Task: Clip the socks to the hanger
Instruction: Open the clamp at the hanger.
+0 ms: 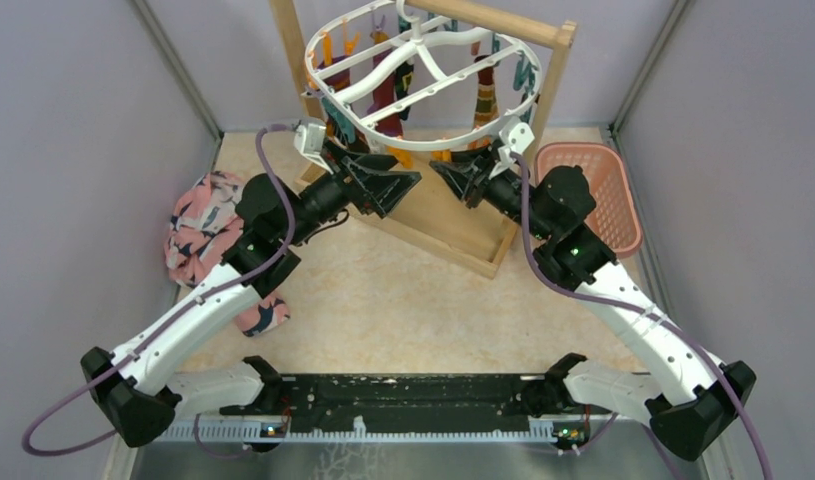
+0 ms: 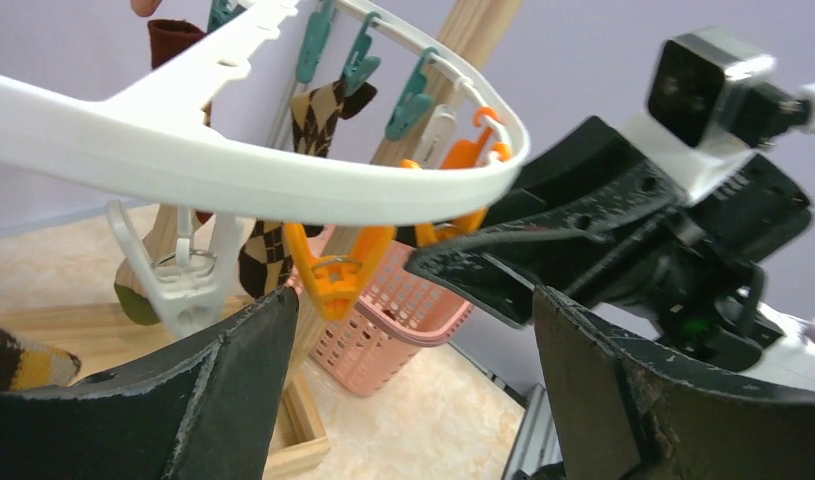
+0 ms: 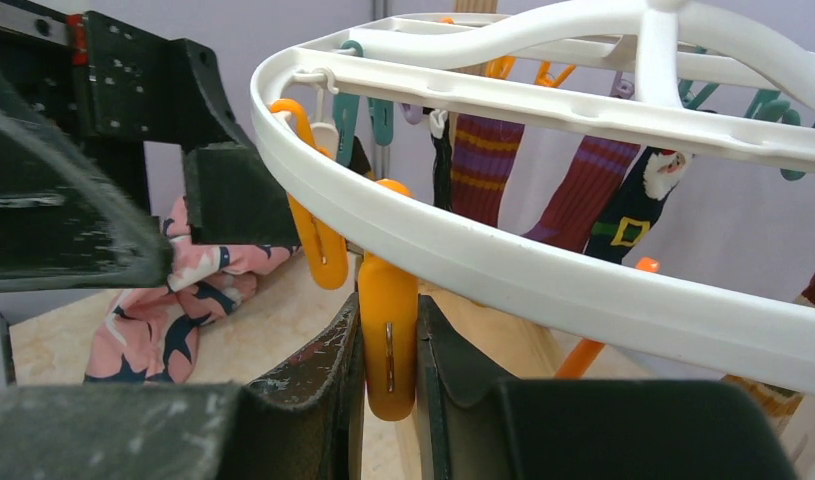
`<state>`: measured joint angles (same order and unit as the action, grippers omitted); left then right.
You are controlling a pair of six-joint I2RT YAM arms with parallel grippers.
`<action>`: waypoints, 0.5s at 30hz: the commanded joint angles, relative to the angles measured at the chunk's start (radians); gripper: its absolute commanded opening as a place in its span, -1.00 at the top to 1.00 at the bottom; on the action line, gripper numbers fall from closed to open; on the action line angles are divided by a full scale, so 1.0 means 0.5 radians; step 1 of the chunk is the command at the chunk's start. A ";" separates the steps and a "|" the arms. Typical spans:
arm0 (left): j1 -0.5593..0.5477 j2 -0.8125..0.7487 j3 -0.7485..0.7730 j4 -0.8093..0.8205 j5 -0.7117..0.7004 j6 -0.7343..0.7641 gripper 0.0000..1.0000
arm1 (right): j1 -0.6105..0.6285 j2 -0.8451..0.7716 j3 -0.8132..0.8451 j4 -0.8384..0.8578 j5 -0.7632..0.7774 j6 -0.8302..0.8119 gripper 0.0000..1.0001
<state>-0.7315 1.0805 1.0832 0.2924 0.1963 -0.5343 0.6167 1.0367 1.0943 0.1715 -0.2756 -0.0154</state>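
Close in front, right end effector (image 3: pixel 388 318) pinched tight on an orange plastic clip (image 3: pixel 388 290) under the near rim of the white oval plastic hanger (image 3: pixel 583 285). Hangs at the tall wooden rack (image 1: pixel 453 235), above the beige counter (image 1: pixel 383 290). Clipped along its bars: long fabric socks (image 3: pixel 488 165) in maroon stripes, purple, black and brown argyle. Just below the same rim, left end effector (image 2: pixel 413 300) with fingers (image 2: pixel 243 370) spread wide apart. Beside the rack, a pink plastic lattice basket (image 1: pixel 603 190); far left, a bulky pink bird-print cloth (image 1: pixel 198 235).

Hanger (image 3: pixel 543 275) glossy white plastic; socks (image 3: pixel 483 165) knit cloth; rack (image 1: pixel 503 20) bare smooth wood.
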 commanded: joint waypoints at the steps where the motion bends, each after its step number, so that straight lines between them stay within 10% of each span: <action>1: -0.007 0.137 0.141 0.131 -0.059 0.078 -0.83 | -0.013 -0.094 0.092 0.017 0.001 -0.010 1.00; 15: -0.007 0.236 0.218 0.186 0.225 -0.156 -0.80 | -0.014 -0.132 0.073 -0.022 0.037 -0.049 1.00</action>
<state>-0.7315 1.2102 1.1973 0.3378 0.2344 -0.5495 0.6167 0.9901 1.0943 0.1467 -0.2409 -0.0265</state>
